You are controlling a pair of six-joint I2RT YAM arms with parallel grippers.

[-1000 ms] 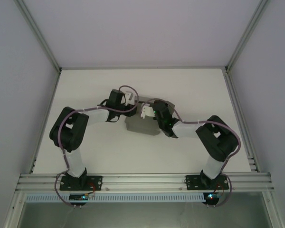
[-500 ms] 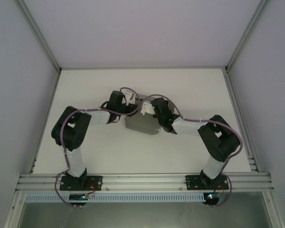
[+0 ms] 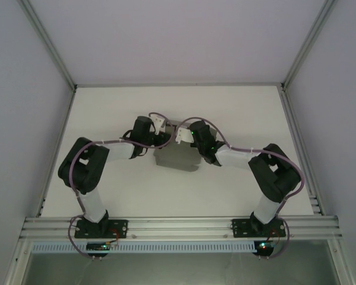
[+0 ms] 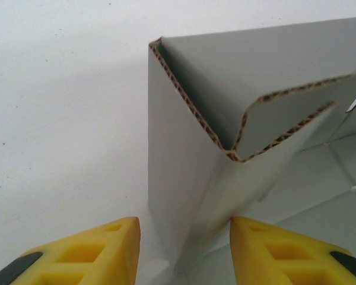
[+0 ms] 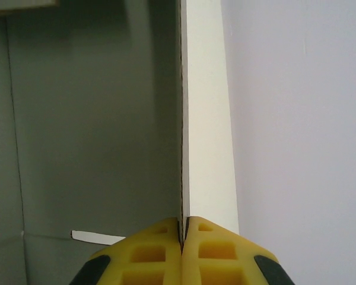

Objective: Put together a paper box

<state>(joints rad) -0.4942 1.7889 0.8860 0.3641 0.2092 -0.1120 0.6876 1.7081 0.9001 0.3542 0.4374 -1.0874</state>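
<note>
The grey paper box (image 3: 177, 157) sits mid-table between the two arms, partly folded. In the left wrist view its corner (image 4: 193, 172) stands upright, with corrugated edges showing and a bent flap (image 4: 279, 127) folded inward. My left gripper (image 4: 185, 252) is open, its yellow fingers (image 4: 101, 252) straddling that corner without pinching it. My right gripper (image 5: 183, 234) is shut on the thin edge of a raised box wall (image 5: 183, 119), with the box interior (image 5: 89, 130) to the left. In the top view the left gripper (image 3: 160, 126) and right gripper (image 3: 181, 135) meet at the box's far edge.
The white table (image 3: 237, 113) lies open around the box, bounded by aluminium rails (image 3: 178, 224) at the near edge and enclosure walls at the sides. Purple cables loop over both arms.
Both wrists have hardly shifted. The box has moved a little, and the left elbow has dropped nearer the base.
</note>
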